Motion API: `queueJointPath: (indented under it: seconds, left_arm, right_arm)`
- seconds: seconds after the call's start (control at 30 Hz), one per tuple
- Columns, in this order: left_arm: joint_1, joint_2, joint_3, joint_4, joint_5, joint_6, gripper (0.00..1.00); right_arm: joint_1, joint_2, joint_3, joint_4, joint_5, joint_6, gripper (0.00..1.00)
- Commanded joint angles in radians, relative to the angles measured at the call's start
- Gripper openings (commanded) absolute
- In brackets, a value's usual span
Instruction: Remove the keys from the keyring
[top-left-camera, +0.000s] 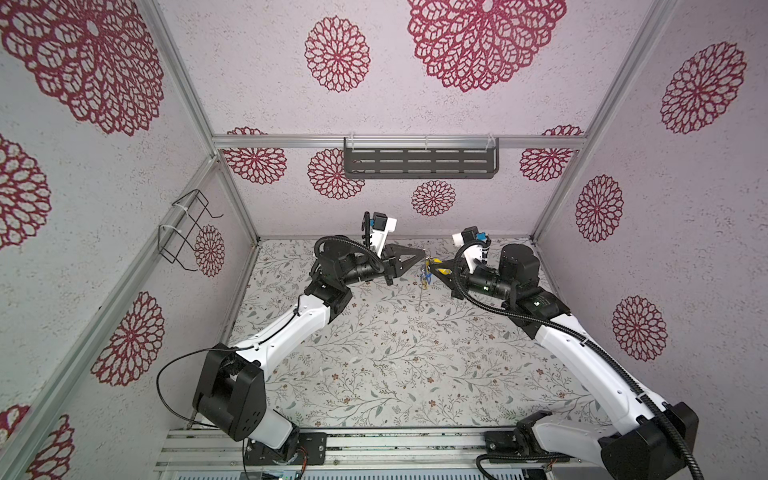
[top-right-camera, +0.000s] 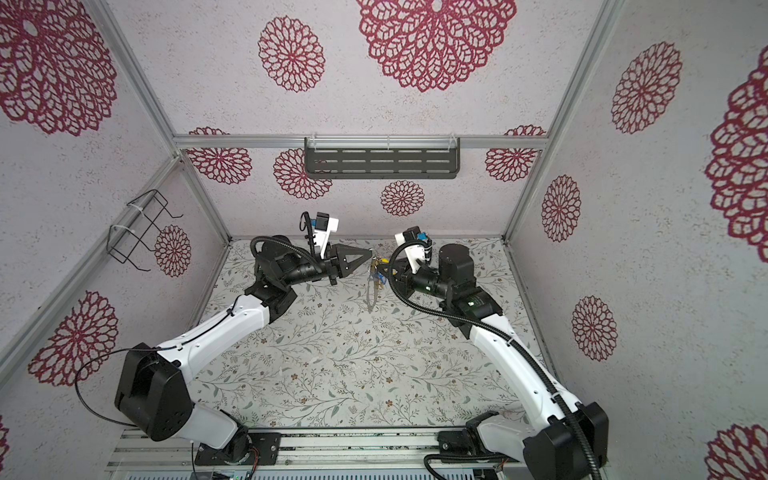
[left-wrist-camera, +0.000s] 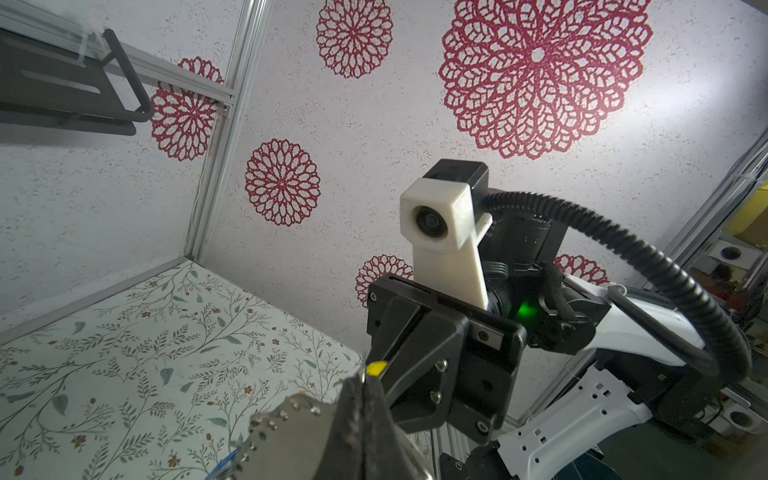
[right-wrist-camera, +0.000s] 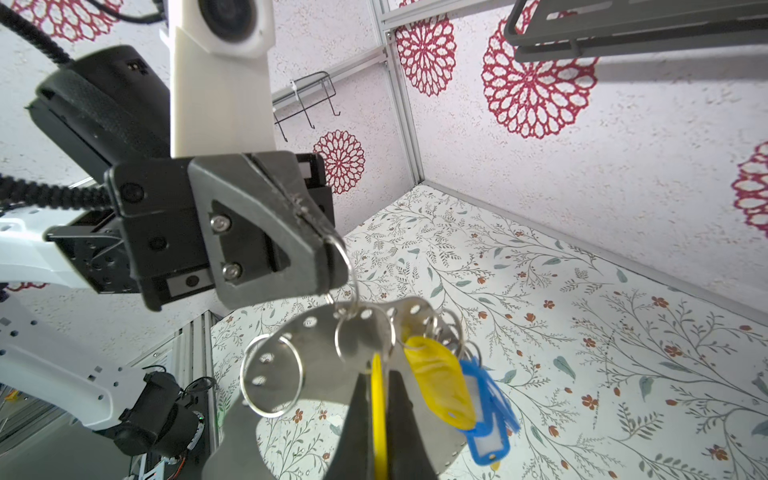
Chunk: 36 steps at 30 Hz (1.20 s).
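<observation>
Well, both my jaws are shut, and they meet in the air over the far half of the floral worktop (top-left-camera: 374, 353). My left jaws pinch a thin wire ring (right-wrist-camera: 343, 253) that reaches down to the rim of the keyring (right-wrist-camera: 307, 336). My right jaws clamp a yellow key (right-wrist-camera: 377, 399) edge-on, just beneath that rim. In both top views the keyring (top-left-camera: 421, 294) (top-right-camera: 371, 299) hangs between the two arms as a thin grey sliver, clear of the worktop. Beside my right jaws a second yellow key (right-wrist-camera: 440, 386) and the blue keys (right-wrist-camera: 490, 415) dangle from their own rings on the keyring. A blue key's white label window (right-wrist-camera: 483, 445) faces my right wrist camera, but I can read no writing on it.
</observation>
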Motion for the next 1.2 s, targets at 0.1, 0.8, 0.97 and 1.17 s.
queueJointPath:
  seconds: [0.1, 0.8, 0.97, 1.17]
  left_arm:
    - [-0.044, -0.059, 0.047, -0.249, -0.053, 0.296, 0.0]
    - [-0.069, -0.137, 0.047, -0.216, -0.078, 0.455, 0.0]
    - [-0.068, -0.137, 0.052, -0.157, -0.063, 0.418, 0.0]
    - [-0.067, -0.133, 0.056, -0.098, -0.074, 0.391, 0.0]
  right_arm:
    - [-0.003, 0.007, 0.149, -0.118, 0.068, 0.016, 0.0]
    - [-0.087, 0.242, 0.389, -0.451, 0.064, 0.219, 0.0]
    - [-0.087, 0.254, 0.346, -0.426, 0.045, 0.224, 0.0]
    - [-0.085, 0.229, 0.272, -0.385, 0.016, 0.235, 0.0]
